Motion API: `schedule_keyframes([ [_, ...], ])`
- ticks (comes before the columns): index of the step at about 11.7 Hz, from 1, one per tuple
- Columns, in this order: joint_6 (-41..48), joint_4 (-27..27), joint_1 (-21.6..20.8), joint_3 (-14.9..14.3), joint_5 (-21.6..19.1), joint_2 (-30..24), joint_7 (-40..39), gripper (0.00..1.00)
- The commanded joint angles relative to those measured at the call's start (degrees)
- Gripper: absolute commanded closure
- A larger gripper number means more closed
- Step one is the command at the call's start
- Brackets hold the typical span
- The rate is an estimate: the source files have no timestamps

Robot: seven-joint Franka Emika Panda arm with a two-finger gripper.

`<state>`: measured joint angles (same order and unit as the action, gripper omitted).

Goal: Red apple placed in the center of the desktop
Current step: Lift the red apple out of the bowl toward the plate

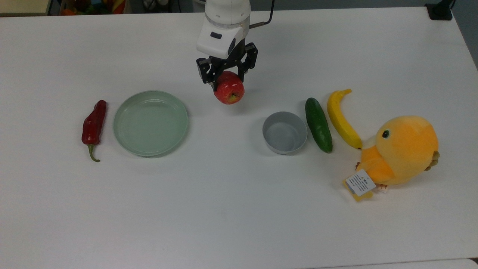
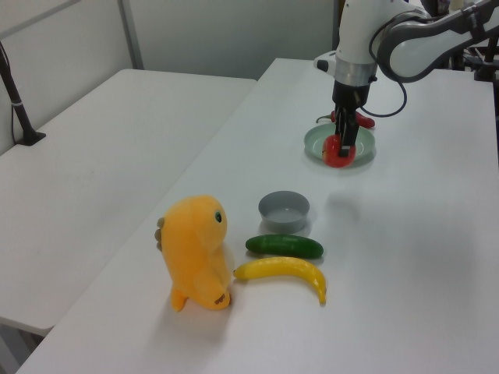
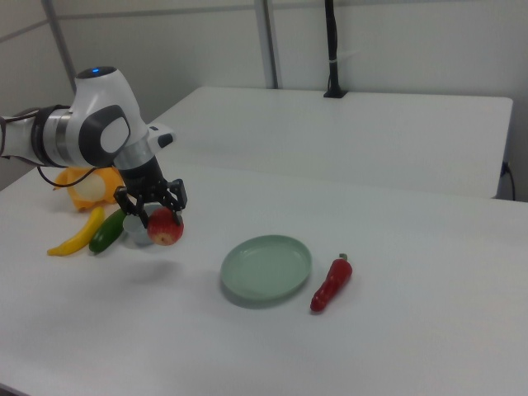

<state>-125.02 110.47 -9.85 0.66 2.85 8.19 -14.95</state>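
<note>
Above the surface (image 1: pixel 239 209), between the green plate (image 1: pixel 150 123) and the grey bowl (image 1: pixel 284 132), the pincer (image 1: pixel 227 76) grips the red apple (image 1: pixel 229 92) from above — fruit clear of the top, its shadow below in the right view. Judged step: carry, then set down. Best done by lowering straight onto bare white near the middle, stem dimple kept sideways or up, and releasing only on contact — a round apple may roll toward plate or bowl otherwise.
</note>
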Motion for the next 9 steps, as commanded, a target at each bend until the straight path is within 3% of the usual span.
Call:
schedule_keyframes([
  [1,-3.53,0.71,0.70,-0.49,-1.09,3.13,-1.39,0.58],
  [7,-5.94,0.36,1.32,-0.49,-0.74,6.74,-0.78,0.57],
  [8,-6.63,0.36,1.58,-0.49,-0.47,6.84,-0.87,0.55],
  [9,-7.77,0.44,1.67,-0.49,-0.47,6.92,-0.78,0.45],
])
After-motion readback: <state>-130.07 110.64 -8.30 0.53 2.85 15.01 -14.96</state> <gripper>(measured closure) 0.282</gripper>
